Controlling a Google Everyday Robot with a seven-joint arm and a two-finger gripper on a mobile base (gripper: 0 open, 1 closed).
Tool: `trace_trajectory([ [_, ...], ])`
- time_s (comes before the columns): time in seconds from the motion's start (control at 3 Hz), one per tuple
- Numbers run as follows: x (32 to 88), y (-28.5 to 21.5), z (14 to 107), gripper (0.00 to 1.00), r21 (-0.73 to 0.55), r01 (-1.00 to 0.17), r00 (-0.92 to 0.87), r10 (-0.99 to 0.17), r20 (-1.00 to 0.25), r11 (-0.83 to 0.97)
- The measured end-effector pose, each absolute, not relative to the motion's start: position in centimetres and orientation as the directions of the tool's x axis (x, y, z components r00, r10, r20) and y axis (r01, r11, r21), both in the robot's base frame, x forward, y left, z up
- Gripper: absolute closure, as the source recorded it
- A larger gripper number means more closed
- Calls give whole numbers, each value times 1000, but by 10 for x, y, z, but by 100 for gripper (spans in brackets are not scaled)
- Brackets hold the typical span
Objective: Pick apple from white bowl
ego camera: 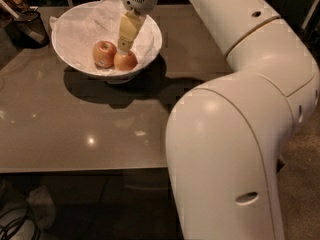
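The white bowl, lined with crinkled white paper, stands at the table's far left. Two apples lie in it side by side. The smaller, evenly orange-red apple is on the right. The larger apple with paler patches is on the left. My gripper reaches down into the bowl from behind. Its tip is close to the top of the orange-red apple. It holds nothing that I can see.
The bowl stands on a glossy brown table. A dark mesh cup stands at the far left edge, beside the bowl. My big white arm fills the right side. Cables lie on the floor at the lower left.
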State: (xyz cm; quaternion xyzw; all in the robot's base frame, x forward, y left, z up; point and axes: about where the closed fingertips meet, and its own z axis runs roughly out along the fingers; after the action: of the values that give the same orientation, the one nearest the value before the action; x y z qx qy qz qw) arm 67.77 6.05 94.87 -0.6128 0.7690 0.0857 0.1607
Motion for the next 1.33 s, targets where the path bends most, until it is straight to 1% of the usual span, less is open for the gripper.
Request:
trace_trajectory([
  [1.33,681,93,923,24,74,-947,-316,-871,-376,312],
])
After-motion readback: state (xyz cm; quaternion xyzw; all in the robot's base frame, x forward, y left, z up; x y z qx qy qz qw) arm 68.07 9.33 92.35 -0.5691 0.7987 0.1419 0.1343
